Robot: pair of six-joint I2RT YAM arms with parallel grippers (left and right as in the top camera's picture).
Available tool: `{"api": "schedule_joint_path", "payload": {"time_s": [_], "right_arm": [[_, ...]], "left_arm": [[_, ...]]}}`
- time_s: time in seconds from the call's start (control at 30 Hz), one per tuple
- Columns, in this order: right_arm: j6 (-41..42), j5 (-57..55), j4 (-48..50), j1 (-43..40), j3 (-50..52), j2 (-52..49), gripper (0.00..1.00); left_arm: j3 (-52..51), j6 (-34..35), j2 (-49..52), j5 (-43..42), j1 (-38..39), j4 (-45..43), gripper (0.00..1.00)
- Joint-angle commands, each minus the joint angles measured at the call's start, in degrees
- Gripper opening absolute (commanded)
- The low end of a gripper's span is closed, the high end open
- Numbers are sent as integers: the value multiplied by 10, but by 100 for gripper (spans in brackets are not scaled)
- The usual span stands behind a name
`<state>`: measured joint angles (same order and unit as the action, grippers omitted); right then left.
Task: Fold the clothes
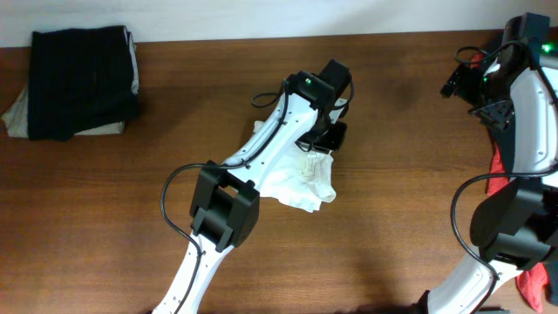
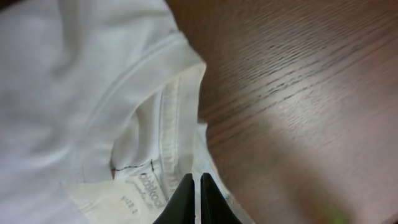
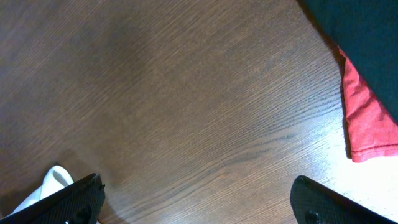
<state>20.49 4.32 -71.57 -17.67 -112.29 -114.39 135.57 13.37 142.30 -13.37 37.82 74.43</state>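
A wrinkled white garment (image 1: pixel 301 183) lies bunched in the middle of the brown table (image 1: pixel 410 201). My left gripper (image 1: pixel 327 139) is at its upper edge. In the left wrist view the collar (image 2: pixel 171 118) and its printed label (image 2: pixel 134 193) fill the left side. The gripper (image 2: pixel 199 186) is shut, and the collar seam runs straight into its tips. My right gripper (image 3: pixel 198 183) hangs open over bare wood at the far right (image 1: pixel 460 77), with nothing between its fingers. A corner of the white garment (image 3: pixel 53 180) shows by its left finger.
A folded stack of dark clothes (image 1: pixel 78 78) sits at the back left corner. Red cloth (image 1: pixel 532 283) and a dark cloth (image 3: pixel 360 31) lie at the right edge beside the right arm; the red one (image 3: pixel 367 118) also shows in the right wrist view.
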Motion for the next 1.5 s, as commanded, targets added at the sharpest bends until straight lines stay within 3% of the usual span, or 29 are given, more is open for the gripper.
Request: {"api": "schedule_joint_path", "payload": {"time_s": [0.0, 0.4, 0.53, 0.57, 0.6, 0.63, 0.67, 0.7, 0.73, 0.77, 0.87, 0.97, 1.07, 1.17, 1.3, 1.47], "right_arm": [[-6, -5, 0, -2, -1, 0, 99], [-6, -5, 0, -2, -1, 0, 99], [-6, -5, 0, -2, -1, 0, 99], [-6, -5, 0, -2, -1, 0, 99], [-6, -5, 0, -2, -1, 0, 99], [-6, -5, 0, -2, -1, 0, 99], [-6, -5, 0, -2, -1, 0, 99], [-6, -5, 0, -2, -1, 0, 99], [-6, -5, 0, -2, -1, 0, 99], [-6, -5, 0, -2, -1, 0, 99], [-6, -5, 0, -2, -1, 0, 99], [-6, -5, 0, -2, -1, 0, 99], [-6, -5, 0, -2, -1, 0, 99], [-6, -5, 0, -2, -1, 0, 99], [-6, -5, 0, -2, -1, 0, 99], [-6, -5, 0, -2, -1, 0, 99]], "left_arm": [[-28, 14, 19, 7, 3, 3, 6], [-52, 18, 21, 10, 41, -54, 7], [10, -2, -1, 21, 25, 0, 6], [43, -2, -13, 44, 16, 26, 10], [76, -2, -24, 79, 5, 51, 26], [112, -2, -33, 131, -12, 77, 54], [140, -2, -35, 183, -30, 94, 69], [153, -2, -35, 213, -45, 101, 75], [156, -2, -35, 224, -72, 103, 99], [156, -1, -35, 220, -88, 107, 99], [151, -1, -35, 180, -172, 118, 99], [113, -11, -34, 81, -250, 107, 99], [18, -208, -35, -144, -308, 74, 99], [-110, -299, -34, -290, -343, 44, 99], [-241, -310, -34, -353, -347, -29, 99], [-322, -310, -34, -406, -326, -68, 99]]}}
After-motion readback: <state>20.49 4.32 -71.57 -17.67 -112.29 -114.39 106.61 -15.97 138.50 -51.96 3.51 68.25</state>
